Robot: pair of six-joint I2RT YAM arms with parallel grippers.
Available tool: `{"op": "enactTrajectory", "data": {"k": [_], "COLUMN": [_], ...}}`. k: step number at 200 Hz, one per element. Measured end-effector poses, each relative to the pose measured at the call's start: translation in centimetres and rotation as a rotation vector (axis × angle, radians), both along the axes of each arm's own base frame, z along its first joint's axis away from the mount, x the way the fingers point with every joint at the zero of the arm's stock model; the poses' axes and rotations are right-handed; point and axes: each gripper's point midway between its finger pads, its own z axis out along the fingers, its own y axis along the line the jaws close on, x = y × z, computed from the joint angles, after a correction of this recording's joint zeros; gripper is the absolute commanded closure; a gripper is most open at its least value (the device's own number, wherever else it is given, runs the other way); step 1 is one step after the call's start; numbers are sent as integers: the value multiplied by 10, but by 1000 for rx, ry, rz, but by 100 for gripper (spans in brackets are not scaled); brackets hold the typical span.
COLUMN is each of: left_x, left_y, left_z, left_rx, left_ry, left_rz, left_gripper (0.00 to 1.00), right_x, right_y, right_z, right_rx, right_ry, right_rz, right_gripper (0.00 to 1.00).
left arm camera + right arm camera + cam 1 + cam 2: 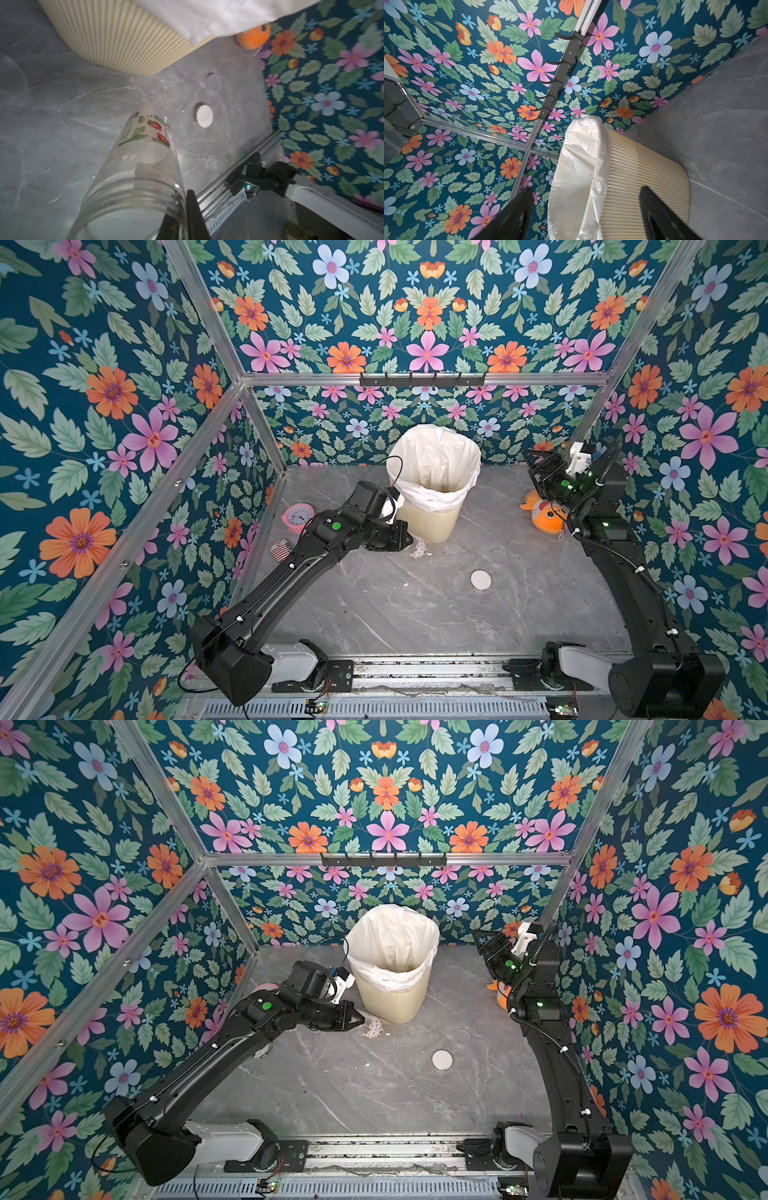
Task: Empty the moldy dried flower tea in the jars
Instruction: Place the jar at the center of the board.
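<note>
Your left gripper [184, 216] is clamped on the rim of the clear plastic jar with a red-flowered white label [145, 145]. The jar is lidless and hangs tilted above the table beside the cream ribbed bin with a white liner [432, 522]. The left wrist view shows grey tabletop through the jar's walls, while in both top views only a scrap of label [372, 1027] clears the arm. Beside the bin, your right gripper [586, 214] hangs partly open, gripping nothing.
</note>
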Motion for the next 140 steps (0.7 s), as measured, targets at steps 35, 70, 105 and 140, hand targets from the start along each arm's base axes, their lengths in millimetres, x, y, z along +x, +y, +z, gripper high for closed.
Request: {"op": "enactTrajectory", "data": {"k": [35, 70, 105, 140], "left_x": [1, 0, -7, -16], "left_y": [17, 23, 32, 39], "left_z": [-37, -44, -51, -70], "left_rx": [176, 281, 372, 423], "left_ry": [68, 81, 103, 155], "left_rz": [7, -16, -35, -53], "left_gripper": [100, 100, 100, 100], "right_x": [1, 2, 3, 4], "right_y": [-1, 0, 0, 0], "right_z": [-6, -14, -27, -30], "right_rx": [1, 2, 11, 22], "right_ry": [12, 25, 53, 54], "right_rz": [-1, 1, 1, 6], "right_gripper": [19, 19, 19, 19]}}
